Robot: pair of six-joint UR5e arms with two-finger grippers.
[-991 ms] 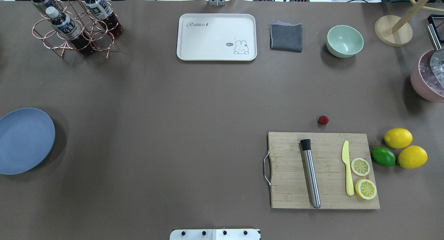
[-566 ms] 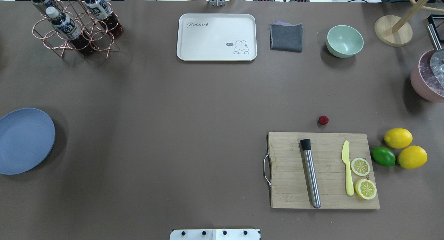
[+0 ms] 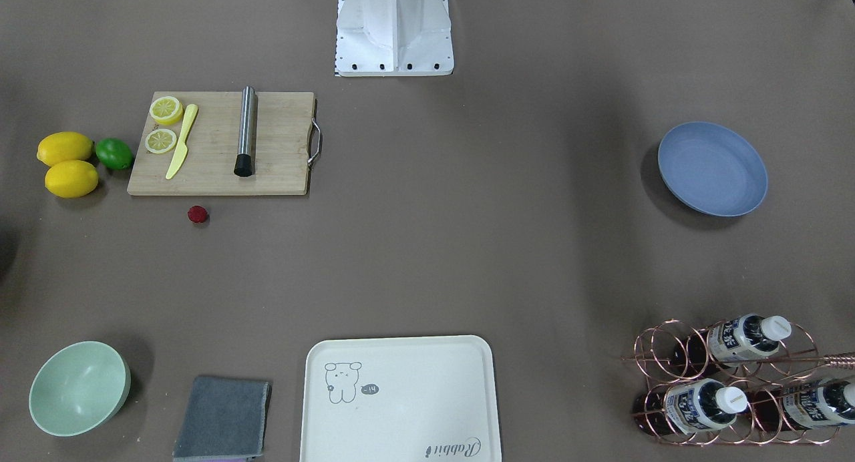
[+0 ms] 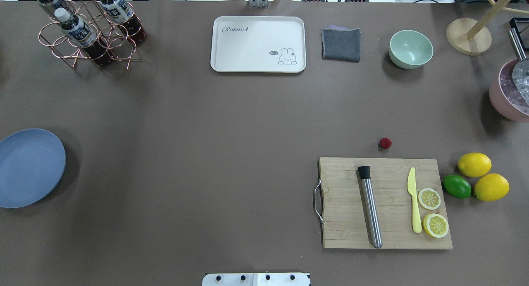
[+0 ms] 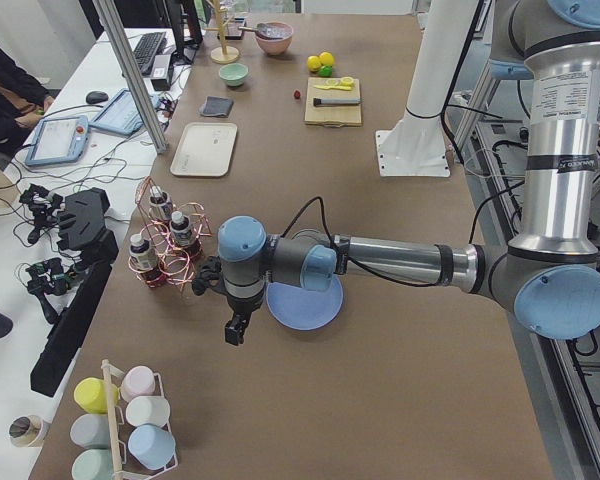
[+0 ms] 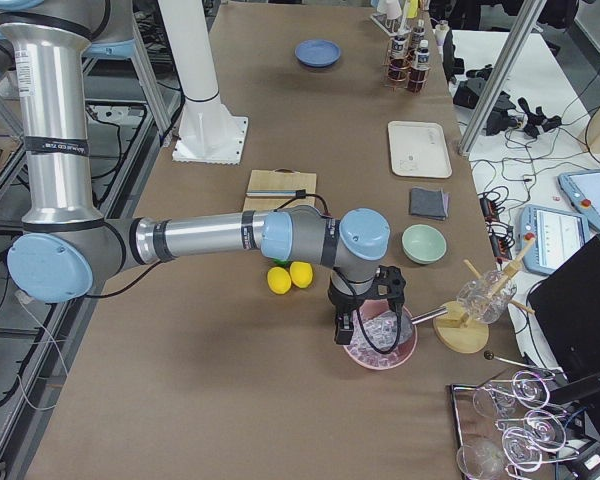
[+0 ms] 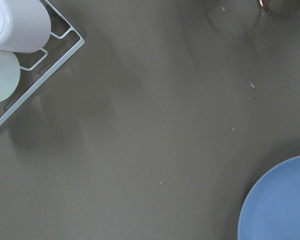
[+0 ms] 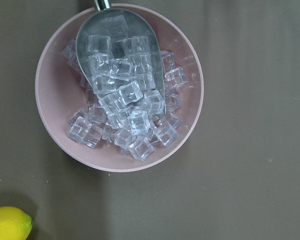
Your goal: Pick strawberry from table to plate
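Strawberry (image 4: 385, 143) lies unpicked on the table (image 4: 206, 153) beside the cutting board (image 4: 343, 203), far right of the bare plate (image 4: 29, 168); how far open the left gripper (image 5: 236, 328) and right gripper (image 6: 355, 318) are cannot be told.

Open table (image 4: 206, 153) between strawberry (image 4: 385, 143) and plate (image 4: 29, 168); cutting board (image 4: 343, 203) seemingly close.

Your overhead camera sits behind the robot base (image 4: 256, 279), looking forward and steeply down on the table (image 4: 231, 125). Your front-facing camera looks back from across it, so sides flip; both share the cutting board (image 4: 343, 195) and plate (image 4: 29, 168). The two end cameras look along the table from far off. Left wrist camera: over bare table between the cup rack and the plate. Right wrist: close over the pink ice bowl (image 8: 194, 95).
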